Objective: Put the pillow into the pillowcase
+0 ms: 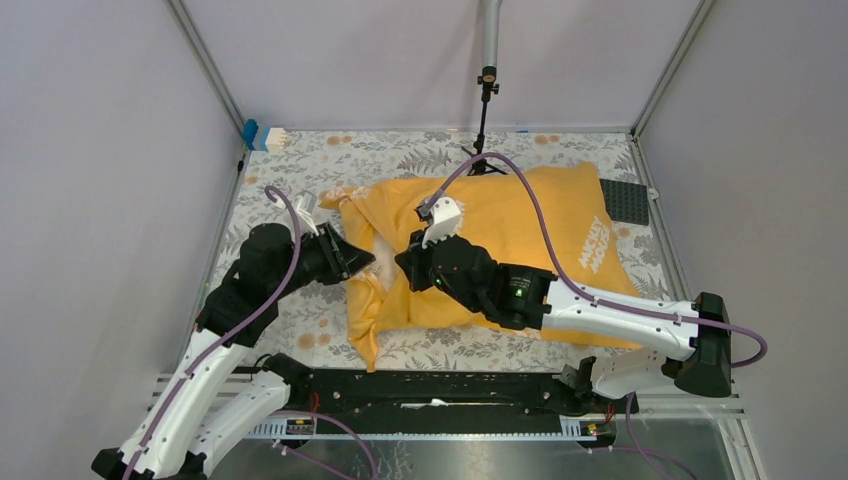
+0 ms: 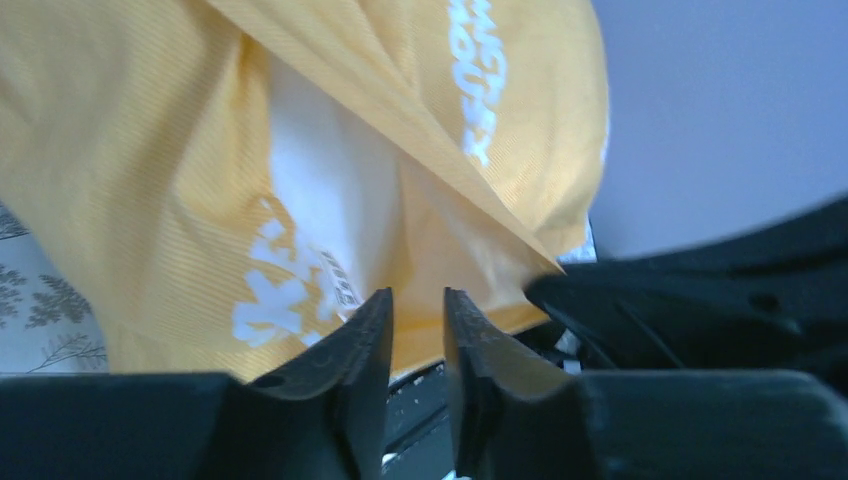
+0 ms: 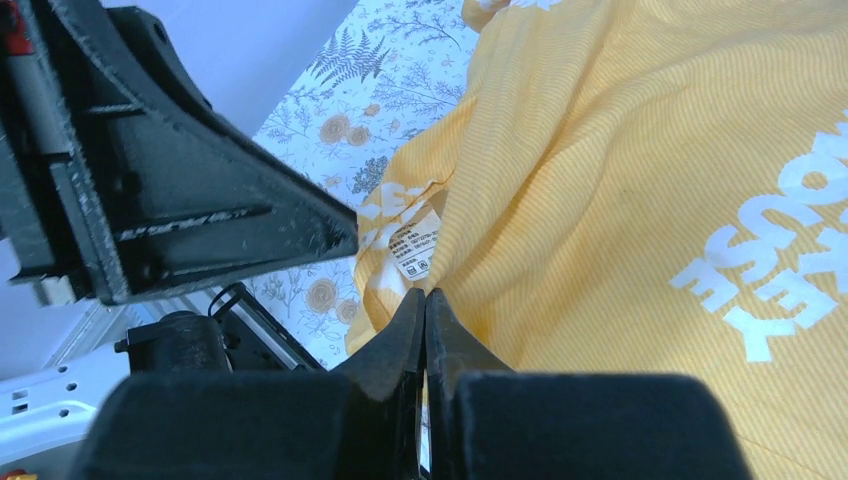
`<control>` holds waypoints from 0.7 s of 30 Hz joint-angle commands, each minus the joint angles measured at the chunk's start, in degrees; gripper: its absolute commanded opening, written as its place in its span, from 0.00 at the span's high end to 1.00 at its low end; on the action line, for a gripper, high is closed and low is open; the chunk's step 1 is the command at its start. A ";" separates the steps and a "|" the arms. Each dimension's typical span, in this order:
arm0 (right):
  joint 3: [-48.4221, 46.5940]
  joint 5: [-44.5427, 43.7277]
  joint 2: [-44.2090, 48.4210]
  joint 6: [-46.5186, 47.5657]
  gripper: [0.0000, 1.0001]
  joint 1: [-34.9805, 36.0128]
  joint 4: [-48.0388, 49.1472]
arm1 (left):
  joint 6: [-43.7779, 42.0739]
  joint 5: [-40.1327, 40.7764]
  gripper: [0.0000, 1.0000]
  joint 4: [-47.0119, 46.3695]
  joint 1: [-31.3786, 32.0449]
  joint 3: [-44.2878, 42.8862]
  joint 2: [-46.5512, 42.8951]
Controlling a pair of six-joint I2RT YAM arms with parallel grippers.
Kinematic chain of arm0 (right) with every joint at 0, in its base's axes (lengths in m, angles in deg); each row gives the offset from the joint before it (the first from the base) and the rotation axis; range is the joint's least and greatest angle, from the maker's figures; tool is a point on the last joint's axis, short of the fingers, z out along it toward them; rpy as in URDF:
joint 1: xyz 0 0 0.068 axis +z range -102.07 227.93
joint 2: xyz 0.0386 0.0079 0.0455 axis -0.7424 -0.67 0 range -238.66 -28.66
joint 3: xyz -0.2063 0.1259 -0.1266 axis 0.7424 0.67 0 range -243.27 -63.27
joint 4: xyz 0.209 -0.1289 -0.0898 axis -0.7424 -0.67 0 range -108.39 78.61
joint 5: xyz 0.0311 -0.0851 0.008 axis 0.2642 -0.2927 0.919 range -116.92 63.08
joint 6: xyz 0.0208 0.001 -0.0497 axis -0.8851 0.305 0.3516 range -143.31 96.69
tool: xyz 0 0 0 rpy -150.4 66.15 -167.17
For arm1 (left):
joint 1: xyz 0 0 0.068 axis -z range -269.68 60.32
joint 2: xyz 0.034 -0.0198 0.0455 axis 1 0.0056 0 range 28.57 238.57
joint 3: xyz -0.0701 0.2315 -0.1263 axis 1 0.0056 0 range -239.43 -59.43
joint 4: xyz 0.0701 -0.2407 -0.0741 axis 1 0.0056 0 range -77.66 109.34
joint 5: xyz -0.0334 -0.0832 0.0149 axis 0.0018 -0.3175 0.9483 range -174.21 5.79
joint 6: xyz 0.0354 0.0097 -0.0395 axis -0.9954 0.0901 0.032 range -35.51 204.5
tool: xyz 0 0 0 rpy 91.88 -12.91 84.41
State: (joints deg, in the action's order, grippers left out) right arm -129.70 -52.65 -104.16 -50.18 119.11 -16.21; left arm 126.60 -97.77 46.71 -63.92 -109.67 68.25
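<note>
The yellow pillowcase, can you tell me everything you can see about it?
The pillowcase is a big, wrinkly orange-yellow cloth sack with white printed letters and a small white label near its opening. It lies on the flowery table cover, puffed up by the white pillow that peeks out at its open left end. The right end effector holds up the edge of the opening, the left end effector sits slightly open at the opening.

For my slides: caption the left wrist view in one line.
Left gripper, jaws slightly apart, faces the floppy orange-yellow cloth pillowcase, plump white fabric pillow showing inside.
</note>
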 commanded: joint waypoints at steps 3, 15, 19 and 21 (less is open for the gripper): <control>-3.92 0.16 0.73 0.00 1.00 -0.74 1.81 | -1.14 3.17 0.78 3.93 0.08 -3.03 -2.56; -4.17 0.36 -0.14 -0.74 1.00 -0.75 1.43 | -6.94 16.88 0.57 2.38 0.15 -4.55 10.12; -3.93 0.07 -0.73 -0.91 1.00 -0.77 1.50 | -7.67 15.32 0.52 0.79 0.77 -4.12 12.15; -3.99 0.07 -1.34 -0.95 1.00 -0.78 1.56 | -8.11 15.07 0.46 0.17 1.15 -3.73 13.17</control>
State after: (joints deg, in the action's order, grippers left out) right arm -130.90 -52.33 -104.80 -50.42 118.74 -16.27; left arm 120.61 -82.58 51.39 -63.51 -113.38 81.08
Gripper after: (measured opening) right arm 0.012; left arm 0.494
